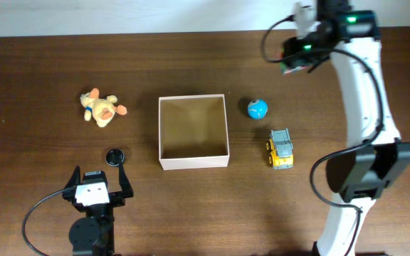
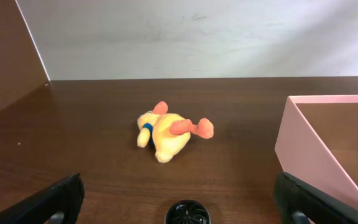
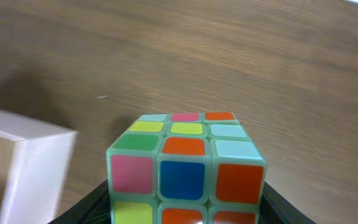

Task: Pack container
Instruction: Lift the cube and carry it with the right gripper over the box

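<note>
While the right tool (image 1: 295,58) holds a cube (image 3: 185,171), the left tool (image 1: 100,171) gapes — ball (image 1: 257,109), truck (image 1: 280,148) beside the container (image 1: 193,162).

One container (image 1: 193,163), duck (image 1: 102,109), ball (image 1: 257,109), truck (image 1: 281,148), cube (image 3: 185,171), disc (image 1: 114,156)

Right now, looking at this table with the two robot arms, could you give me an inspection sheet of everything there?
Surface: dark wooden table, no spills seen.
Job's things: container open at the centre, nothing seen inside; plush duck on the left arm's side; blue ball and toy truck on the right arm's side; puzzle cube off the table, in a grip.
Clutter: small black disc near the left arm.
Grippers: left gripper open and empty, facing the disc; right gripper shut on the puzzle cube.
Cables: black cables loop beside both arms, clear of the toys.
Surroundings: pale wall beyond the far edge.
</note>
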Tool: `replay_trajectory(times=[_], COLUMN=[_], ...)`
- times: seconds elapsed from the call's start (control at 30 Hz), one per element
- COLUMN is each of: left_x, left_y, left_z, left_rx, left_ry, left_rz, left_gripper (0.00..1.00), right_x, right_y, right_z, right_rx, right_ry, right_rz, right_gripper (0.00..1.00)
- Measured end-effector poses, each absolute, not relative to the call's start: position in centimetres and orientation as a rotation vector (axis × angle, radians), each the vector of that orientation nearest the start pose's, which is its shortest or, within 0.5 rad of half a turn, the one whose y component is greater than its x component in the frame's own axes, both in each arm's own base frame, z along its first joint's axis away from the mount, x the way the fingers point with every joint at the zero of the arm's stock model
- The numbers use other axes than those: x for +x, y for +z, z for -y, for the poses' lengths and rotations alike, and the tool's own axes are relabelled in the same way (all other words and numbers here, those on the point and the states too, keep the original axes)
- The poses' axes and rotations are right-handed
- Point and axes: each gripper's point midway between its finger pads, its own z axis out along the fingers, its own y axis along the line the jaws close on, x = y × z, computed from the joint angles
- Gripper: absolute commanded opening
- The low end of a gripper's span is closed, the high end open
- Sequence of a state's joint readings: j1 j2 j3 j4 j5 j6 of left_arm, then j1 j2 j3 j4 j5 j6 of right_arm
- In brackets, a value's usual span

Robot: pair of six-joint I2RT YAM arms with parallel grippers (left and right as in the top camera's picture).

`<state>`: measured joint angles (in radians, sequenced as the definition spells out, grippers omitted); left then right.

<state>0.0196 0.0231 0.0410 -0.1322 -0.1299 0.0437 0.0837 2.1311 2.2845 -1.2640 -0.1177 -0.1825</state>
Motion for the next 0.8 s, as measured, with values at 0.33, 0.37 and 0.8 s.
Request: replay_trajectory(times=[0.33, 0.37, 0.8], left_x=[24.2, 24.2, 24.2], left_y=[15.6, 15.6, 15.6], left_z=[-2.7, -2.7, -2.7], left_rx=[-0.077, -0.077, -0.077], left_ry=[0.157, 0.157, 0.157], left_rz=[-1.685, -1.684, -1.685], left_gripper=[0.99, 0.99, 0.99], right_x=[47.2, 46.9, 42.0], right_y=[21.7, 21.7, 21.3], right_z=[-18.2, -19.0, -27.1], right_rx=[-0.683, -0.697, -0.828], right_ry=[0.211, 0.218, 0.296], right_rz=[-2.581, -2.578, -2.588], right_gripper=[0.55, 0.55, 0.55])
